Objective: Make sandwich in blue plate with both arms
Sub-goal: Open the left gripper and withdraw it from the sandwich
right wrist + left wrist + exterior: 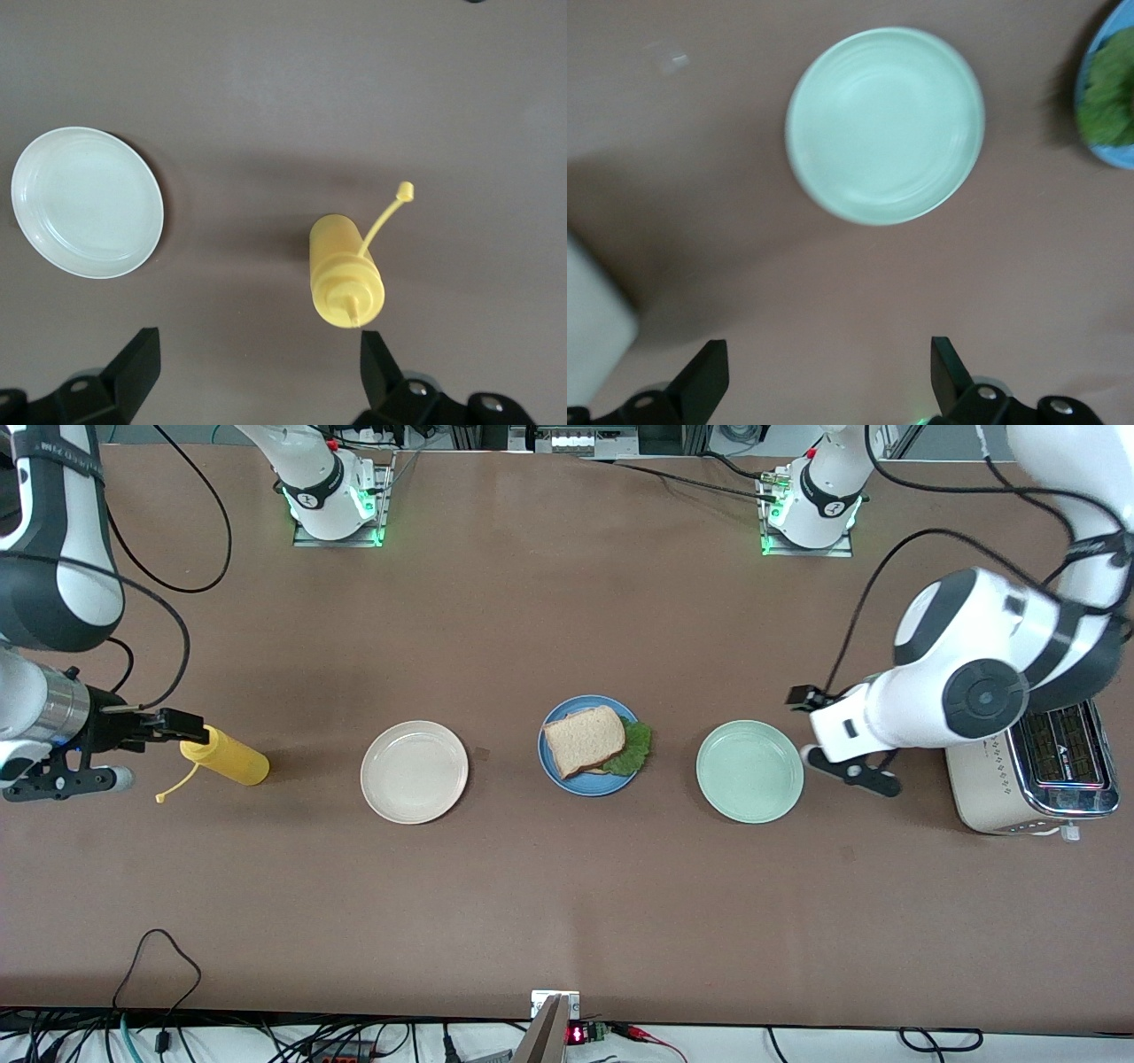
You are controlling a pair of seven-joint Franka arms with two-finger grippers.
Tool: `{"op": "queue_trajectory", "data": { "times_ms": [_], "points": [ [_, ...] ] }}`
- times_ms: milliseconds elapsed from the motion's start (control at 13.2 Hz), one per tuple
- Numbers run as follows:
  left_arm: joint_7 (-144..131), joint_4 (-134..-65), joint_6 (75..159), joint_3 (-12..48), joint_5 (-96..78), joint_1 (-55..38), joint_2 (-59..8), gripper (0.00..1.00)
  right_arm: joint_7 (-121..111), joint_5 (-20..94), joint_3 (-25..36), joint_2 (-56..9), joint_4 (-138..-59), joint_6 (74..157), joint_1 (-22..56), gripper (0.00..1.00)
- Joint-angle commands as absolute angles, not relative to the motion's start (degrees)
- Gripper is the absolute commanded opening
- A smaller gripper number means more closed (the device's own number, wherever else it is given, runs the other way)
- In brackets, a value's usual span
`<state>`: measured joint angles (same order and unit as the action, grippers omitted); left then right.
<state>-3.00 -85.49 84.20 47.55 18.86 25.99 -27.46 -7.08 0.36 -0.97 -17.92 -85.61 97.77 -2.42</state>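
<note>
Blue plate [554, 771] mid-desk carries the sandwich [592, 742], lettuce peeking out. Soft, light, crushable; I'd lift by the plate's rim. My left pincer [824, 372] gapes empty beside the green plate [886, 124]; right pincer [252, 367] gapes over the mustard bottle [344, 274].

Plate: round pale green glossy plate [886, 124], bare, upper middle of frame
Surface: brown counter [833, 283]
Upper right edge: slice of round blue plate [1099, 150] with ruffled green lettuce leaf [1109, 93] on it
Lower left edge: blurred white boxy object [594, 328]
Left tool [828, 376]: black fingers [704, 381] spread wide, nothing between them, bottom of frame
</note>
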Motion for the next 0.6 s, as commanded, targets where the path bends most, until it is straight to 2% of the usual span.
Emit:
{"op": "queue_trajectory", "data": {
  "times_ms": [0, 151, 302, 529],
  "points": [
    [-2.6, -76.0, 73.7, 47.9, 23.5, 25.1, -26.8, 1.0, -6.2, -0.1, 6.6, -13.9, -85.5, 96.0, 0.9, 1.0],
    [-2.1, -71.9, 71.7, 46.9, 22.9, 24.5, -25.6, 1.0, -5.7, 2.3, 11.3, -11.3, -85.4, 96.0, 2.2, 1.0],
    [-2.1, -72.2, 72.0, 43.4, 21.8, 22.1, -23.0, 1.0, -5.0, 2.6, 11.3, -9.1, -85.7, 91.2, 1.8, 1.0],
    [-2.0, -72.9, 75.0, 25.4, 7.5, 10.4, -17.4, 1.0, -4.0, 1.8, 11.3, -5.9, -89.4, 91.0, 2.1, 1.0]
  ]
}}
